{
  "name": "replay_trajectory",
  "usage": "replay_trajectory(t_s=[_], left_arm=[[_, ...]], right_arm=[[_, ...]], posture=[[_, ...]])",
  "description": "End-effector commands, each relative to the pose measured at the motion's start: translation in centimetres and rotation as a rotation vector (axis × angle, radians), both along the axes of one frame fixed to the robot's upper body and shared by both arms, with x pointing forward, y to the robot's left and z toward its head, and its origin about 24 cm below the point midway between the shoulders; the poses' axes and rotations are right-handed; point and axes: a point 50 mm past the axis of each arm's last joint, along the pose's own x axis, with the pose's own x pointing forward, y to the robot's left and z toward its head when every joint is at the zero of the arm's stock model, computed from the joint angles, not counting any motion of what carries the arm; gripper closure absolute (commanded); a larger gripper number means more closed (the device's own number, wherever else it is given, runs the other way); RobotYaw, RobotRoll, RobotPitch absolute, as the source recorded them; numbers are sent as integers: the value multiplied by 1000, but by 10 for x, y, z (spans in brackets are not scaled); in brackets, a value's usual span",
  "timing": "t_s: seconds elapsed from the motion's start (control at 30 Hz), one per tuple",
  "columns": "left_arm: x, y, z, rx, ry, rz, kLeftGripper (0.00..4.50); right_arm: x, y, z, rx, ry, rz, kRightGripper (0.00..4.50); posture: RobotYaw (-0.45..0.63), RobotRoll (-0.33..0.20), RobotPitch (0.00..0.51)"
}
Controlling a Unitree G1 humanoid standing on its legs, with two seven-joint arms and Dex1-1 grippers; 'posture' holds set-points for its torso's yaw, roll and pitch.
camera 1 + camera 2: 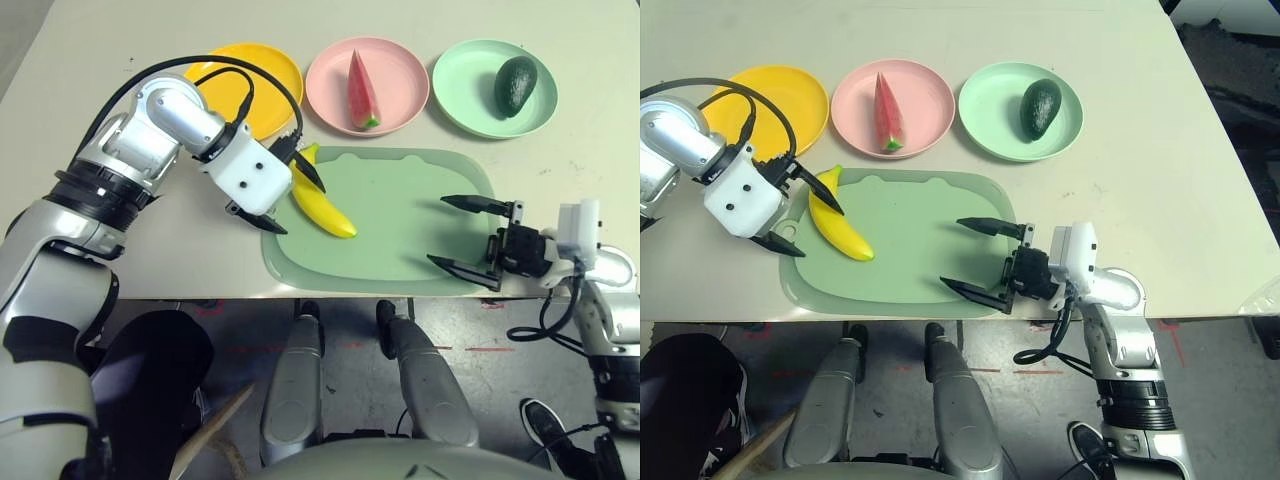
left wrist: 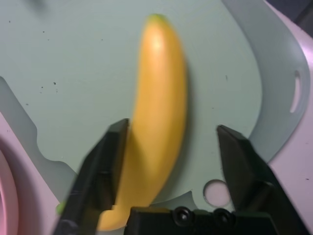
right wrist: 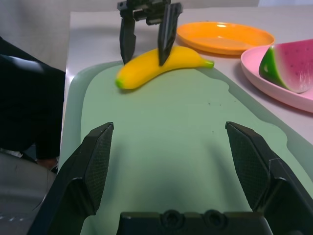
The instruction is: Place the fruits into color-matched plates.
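I see the left pincer (image 1: 282,186) straddling the curved yellow toy banana (image 1: 322,207) on the pale green rounded-rectangle mat (image 1: 400,230), jaws parted, one finger touching it, no firm grip evident. The right pincer (image 1: 470,238) hangs released over the mat's near right corner. The round yellow plastic plate (image 1: 262,68) lies just beyond the banana.

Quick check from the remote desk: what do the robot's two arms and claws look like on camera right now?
Both arms are silver metal with black bands at the joints. The left arm carries looping black cables into a white, boxy wrist housing with small dark holes. The left claw and right claw each have two slim, pointed black fingers; up close the pads are finely textured. The right wrist is white with a black cable.
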Motion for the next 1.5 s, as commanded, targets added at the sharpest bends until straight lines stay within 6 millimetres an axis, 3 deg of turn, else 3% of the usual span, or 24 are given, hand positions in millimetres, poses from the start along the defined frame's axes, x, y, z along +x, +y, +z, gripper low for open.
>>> replay_trajectory(t_s=[0.03, 0.1, 0.3, 0.53, 0.63, 0.87, 1.07, 1.2, 1.3, 1.5], left_arm=[[-1, -1, -6, 28, -9, -20, 2245], [1, -1, -6, 35, -23, -21, 2919], [4, -1, -6, 40, -40, -20, 2965], [3, 3, 2, 21, -47, 1, 2965], [2, 8, 13, -5, -53, 34, 2965], [4, 29, 62, -88, -154, 160, 2965], [13, 61, 84, -80, -239, 327, 2965], [24, 82, 83, -130, -279, 466, 2965], [34, 101, 69, -129, -364, 607, 2965], [53, 109, 45, -220, -437, 773, 2965]], right_arm=[[-6, 8, 2, 6, 5, 30, 0], [-6, 10, 5, 8, 1, 33, 0], [-4, 10, 16, 16, -13, 17, 0], [-4, 13, 16, 19, -6, 26, 0], [-4, 14, 16, 21, -3, 28, 0], [-3, 11, 16, 87, 29, -16, 0], [-6, 22, 16, 151, 52, -36, 0], [-6, 32, 20, 184, 47, -81, 0], [-8, 40, 20, 202, 59, -113, 0], [-9, 44, 17, 215, 80, -151, 0]], posture=[[-21, 0, 398], [-29, 0, 393], [-38, 0, 387], [-25, 0, 386], [-21, 0, 388], [-6, 0, 390], [0, 0, 410], [1, 0, 421], [-13, 0, 422], [-9, 0, 416]])
